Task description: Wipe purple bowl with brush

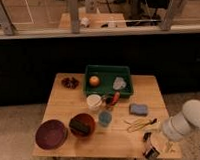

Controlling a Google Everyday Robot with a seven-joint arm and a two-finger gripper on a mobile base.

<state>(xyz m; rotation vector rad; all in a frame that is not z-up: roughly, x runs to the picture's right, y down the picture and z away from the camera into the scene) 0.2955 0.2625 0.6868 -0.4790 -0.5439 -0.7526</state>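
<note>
We find the two-finger gripper (150,150) with jaws apart at the light wooden table's (67,100) front-right corner, holding nothing, and it may seize the thin yellow utensil (135,125) lying just beside the slim black-handled brush (148,130), leaving the wide dark-purple bowl (51,134) unwiped.

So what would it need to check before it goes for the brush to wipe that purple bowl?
1. Gripper near the brush: ok, it hangs at the front right corner of the table.
2. Jaws open, nothing held: ok.
3. Brush free to grasp: cannot tell, it lies close beside the yellow utensil.
4. Purple bowl upright and empty: ok, front left.
5. Straight low path to that bowl: not ok, the red-brown bowl and the blue cup stand between.
</note>
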